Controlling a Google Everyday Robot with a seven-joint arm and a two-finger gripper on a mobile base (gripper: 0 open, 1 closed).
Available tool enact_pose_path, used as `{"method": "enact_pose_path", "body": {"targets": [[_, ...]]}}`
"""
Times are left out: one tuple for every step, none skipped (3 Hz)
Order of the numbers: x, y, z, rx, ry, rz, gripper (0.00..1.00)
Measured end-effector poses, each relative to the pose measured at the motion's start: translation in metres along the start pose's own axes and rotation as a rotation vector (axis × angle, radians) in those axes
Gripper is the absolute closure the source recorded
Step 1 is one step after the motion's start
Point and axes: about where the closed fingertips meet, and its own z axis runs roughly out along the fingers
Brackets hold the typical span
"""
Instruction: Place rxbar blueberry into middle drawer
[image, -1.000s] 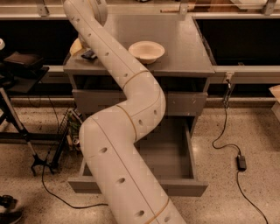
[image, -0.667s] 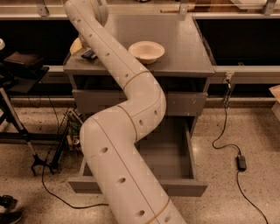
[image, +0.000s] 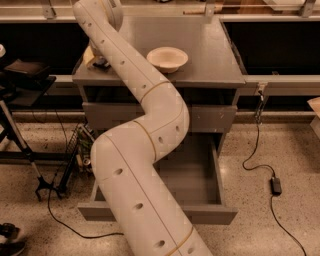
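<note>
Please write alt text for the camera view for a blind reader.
A white robot arm reaches over the open middle drawer to the left edge of the cabinet top, where its gripper is mostly hidden; a bowl sits nearby.

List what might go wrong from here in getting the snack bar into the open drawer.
The gripper works at the cabinet top's left edge, mostly hidden by the arm, so a poor grasp would go unseen.
The bowl sits close beside the arm; swinging back could knock it.
The arm's bend covers part of the open drawer.
</note>
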Motion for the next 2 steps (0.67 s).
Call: {"method": "enact_pose_path", "body": {"targets": [[0.0046,0.0027,0.0,0.0,0.02,-0.015,0.45],[0.0028,0.0029,-0.0062,0.0,0.02,-0.015,0.57]]}}
